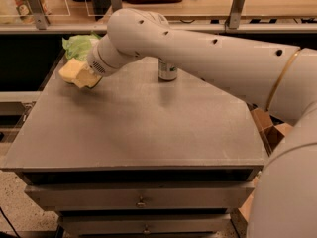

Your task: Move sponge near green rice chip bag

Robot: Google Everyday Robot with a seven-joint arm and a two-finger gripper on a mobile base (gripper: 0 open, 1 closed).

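The pale yellow sponge (70, 70) is at the far left of the grey table (148, 128), held in my gripper (85, 78) at the end of the big white arm. The gripper is shut on the sponge and holds it low over the table top. The light green rice chip bag (78, 45) lies at the table's back left corner, just behind the sponge. The arm's wrist hides the bag's right side. Whether the sponge touches the bag or the table cannot be told.
A silver-green drink can (167, 72) stands at the table's back middle, partly hidden behind the arm. Cardboard boxes (267, 128) sit on the floor to the right. A shelf with rails (198, 26) runs behind the table. Drawers (141, 201) are under the table top.
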